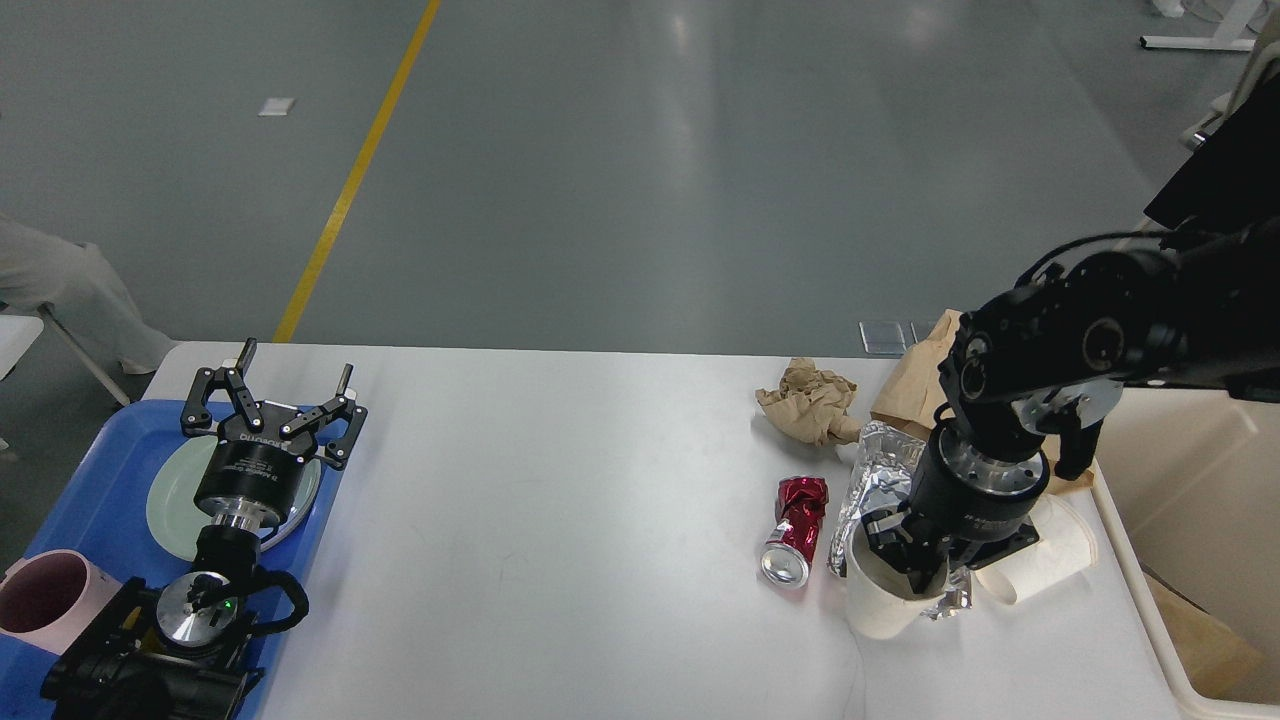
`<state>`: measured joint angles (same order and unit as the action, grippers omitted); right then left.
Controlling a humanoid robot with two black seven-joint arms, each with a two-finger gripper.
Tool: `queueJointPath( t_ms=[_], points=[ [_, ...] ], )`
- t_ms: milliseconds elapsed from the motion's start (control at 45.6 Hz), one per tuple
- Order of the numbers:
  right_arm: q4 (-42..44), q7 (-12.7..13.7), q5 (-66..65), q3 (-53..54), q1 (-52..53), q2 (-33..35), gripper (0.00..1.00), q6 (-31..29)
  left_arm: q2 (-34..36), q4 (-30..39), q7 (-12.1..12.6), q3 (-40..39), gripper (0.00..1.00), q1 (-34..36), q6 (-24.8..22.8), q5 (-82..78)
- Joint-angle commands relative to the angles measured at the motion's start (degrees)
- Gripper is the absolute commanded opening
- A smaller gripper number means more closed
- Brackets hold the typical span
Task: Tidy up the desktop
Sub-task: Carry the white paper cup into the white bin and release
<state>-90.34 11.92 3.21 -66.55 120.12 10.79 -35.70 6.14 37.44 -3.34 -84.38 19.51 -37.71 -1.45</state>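
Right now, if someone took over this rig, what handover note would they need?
Right claw: gripping a white paper cup by its rim, lifted well clear of the desktop.
Left claw: open, empty, over the green plate on the blue tray.
Done: pink mug and plate on tray.
Left: red can, foil, crumpled paper, brown bag, second cup; cream bin at right.

Black jointed arms with silver wrist rings, black cables (one green light).
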Motion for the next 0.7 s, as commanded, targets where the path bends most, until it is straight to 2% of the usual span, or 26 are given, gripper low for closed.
queueJointPath(
  t_ms=[0, 88, 219, 373, 504, 680],
  points=[
    [-1.33, -0.23, 3.9, -5.25, 11.52, 2.12, 0.0, -5.07, 0.01, 0.0, 0.0, 0.0, 0.96, 0.0, 0.0, 0.04],
    [-1.42, -0.24, 3.9, -7.89, 14.52, 3.27, 0.0, -6.22, 0.01, 0.0, 0.0, 0.0, 0.96, 0.0, 0.09, -0.04],
    [-1.16, -0.94, 3.9, -11.4, 14.44, 3.36, 0.0, -4.9, 0.01, 0.0, 0.0, 0.0, 0.96, 0.0, 0.0, 0.04],
    [0.95, -1.03, 3.38, -14.75, 10.14, 7.48, 0.0, -0.34, 0.01, 0.0, -0.09, 0.09, 0.96, -0.09, 0.0, 0.04],
    [9.99, -0.67, -0.57, -15.63, -0.66, 15.74, 0.0, 1.08, 0.01, -0.09, -0.09, 0.09, 0.96, -0.09, 0.0, -0.04],
    [28.09, -0.76, -5.68, -12.82, -16.65, 25.68, 0.0, 1.16, 0.01, -0.09, -0.09, 0.0, 0.96, -0.09, 0.09, 0.04]
  ],
)
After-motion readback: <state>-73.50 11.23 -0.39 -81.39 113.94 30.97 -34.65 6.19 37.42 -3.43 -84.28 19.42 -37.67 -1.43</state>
